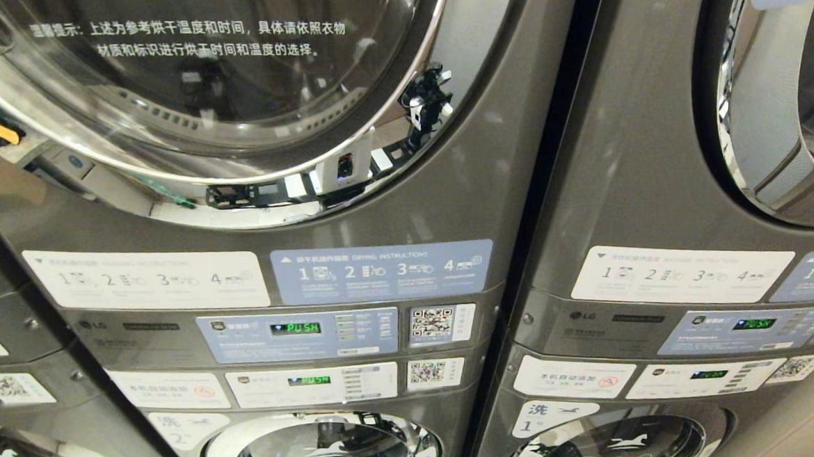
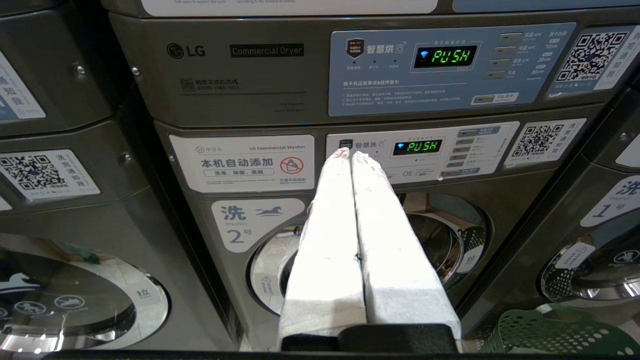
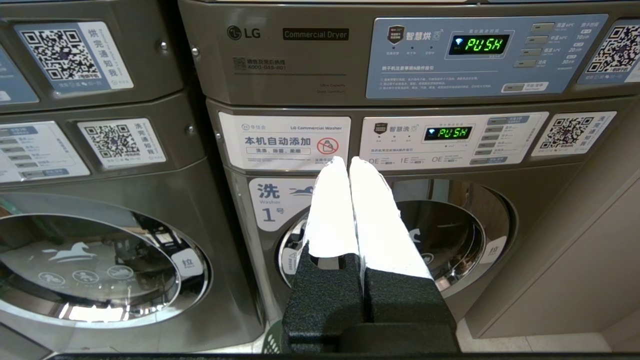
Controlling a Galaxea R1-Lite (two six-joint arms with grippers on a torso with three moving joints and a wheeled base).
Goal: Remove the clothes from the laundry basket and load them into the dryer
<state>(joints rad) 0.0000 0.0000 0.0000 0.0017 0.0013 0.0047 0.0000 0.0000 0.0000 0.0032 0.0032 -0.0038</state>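
Before the robot, filling the head view: two stacked grey laundry units side by side, each a dryer with a large round glass door above a washer whose round door shows at the bottom edge; every door in view is shut, and both control panels read "PUSH" in green. Laundry basket: green plastic, lattice-holed wall, seen only as a corner in the left wrist view and a sliver in the right wrist view, on the floor between washer no. 2 and washer no. 1; its long axis and contents cannot be told from this sliver, and the clothes are not visible. Left gripper: white-wrapped fingers pressed together, holding nothing, pointing slantwise down at the front of washer no. 2, well clear of it. Right gripper: fingers likewise closed and empty, pointing slantwise down at washer no. 1. Neither arm appears in the head view.
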